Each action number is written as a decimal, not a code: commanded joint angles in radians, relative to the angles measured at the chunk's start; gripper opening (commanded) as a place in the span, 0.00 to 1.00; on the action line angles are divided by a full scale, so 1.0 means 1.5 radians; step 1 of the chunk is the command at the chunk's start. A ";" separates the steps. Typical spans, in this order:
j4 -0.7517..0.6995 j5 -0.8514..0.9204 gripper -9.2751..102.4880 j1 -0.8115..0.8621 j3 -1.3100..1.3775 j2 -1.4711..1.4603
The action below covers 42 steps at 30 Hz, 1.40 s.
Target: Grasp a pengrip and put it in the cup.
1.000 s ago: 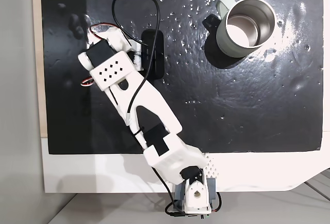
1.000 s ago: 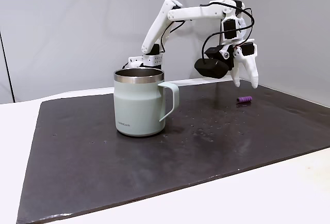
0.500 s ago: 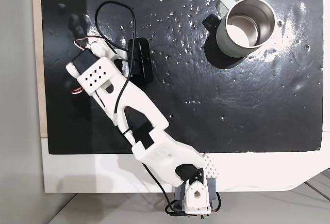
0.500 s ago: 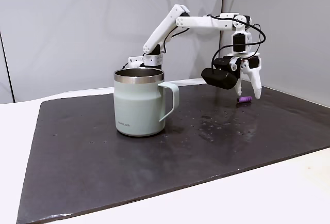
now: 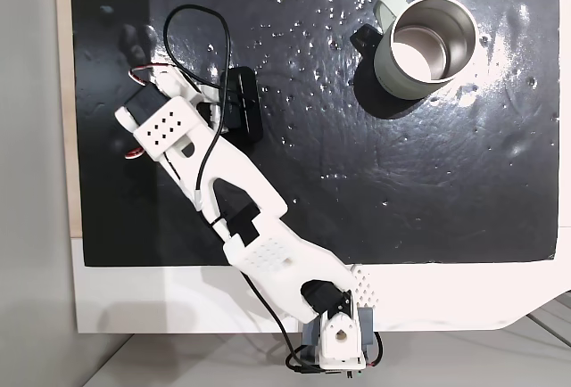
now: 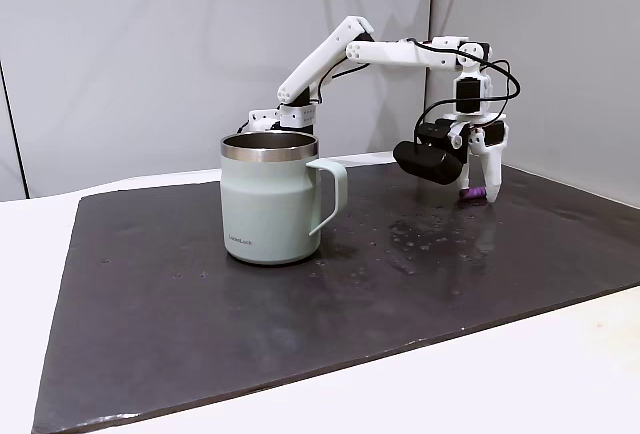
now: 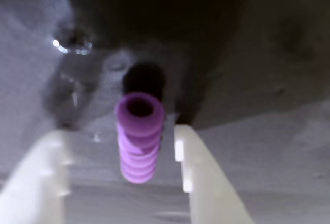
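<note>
Currently the pengrip [image 7: 138, 136] lies on the dark mat [image 6: 300, 304], between the two fingers of the gripper [image 7: 121, 175]. Its long axis runs along the fingers, hollow end facing toward the wrist camera. The jaws stand apart and hold nothing; the right-hand finger [image 7: 198, 167] in the wrist view sits just beside the pengrip, contact uncertain. The cup [image 6: 270, 197] stands well apart, upright, mouth open.
</note>
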<state>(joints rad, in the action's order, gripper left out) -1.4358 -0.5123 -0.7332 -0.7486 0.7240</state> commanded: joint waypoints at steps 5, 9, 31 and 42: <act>0.011 0.002 0.09 0.024 0.002 0.011; 0.010 0.002 0.08 0.038 -0.005 0.022; 0.013 0.058 0.08 0.062 -0.061 0.451; -0.064 0.078 0.08 0.252 -0.149 0.558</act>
<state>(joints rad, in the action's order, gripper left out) -1.5002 -0.4172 -0.4510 -0.9664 1.4696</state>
